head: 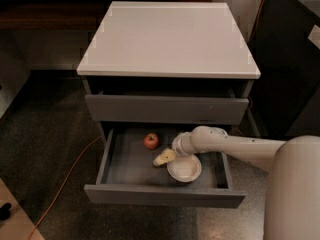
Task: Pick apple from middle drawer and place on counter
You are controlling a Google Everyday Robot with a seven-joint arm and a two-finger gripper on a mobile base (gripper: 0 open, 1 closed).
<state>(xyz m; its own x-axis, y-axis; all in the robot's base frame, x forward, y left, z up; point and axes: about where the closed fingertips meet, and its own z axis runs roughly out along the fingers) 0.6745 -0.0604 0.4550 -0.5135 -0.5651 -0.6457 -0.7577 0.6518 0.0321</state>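
The small red apple (pixel 151 140) lies in the open middle drawer (pixel 120 164), near its back and left of centre. My gripper (pixel 164 157) reaches in from the right, low inside the drawer. It sits just right of and in front of the apple, apart from it, and holds nothing that I can see. It is at the left rim of a white bowl (pixel 184 168). The white counter (pixel 167 39) on top of the cabinet is bare.
The grey drawer front above (pixel 166 109) stands slightly pulled out and overhangs the back of the open drawer. An orange cable (pixel 65 181) runs across the dark floor at the left. A dark cabinet (pixel 290 74) stands to the right.
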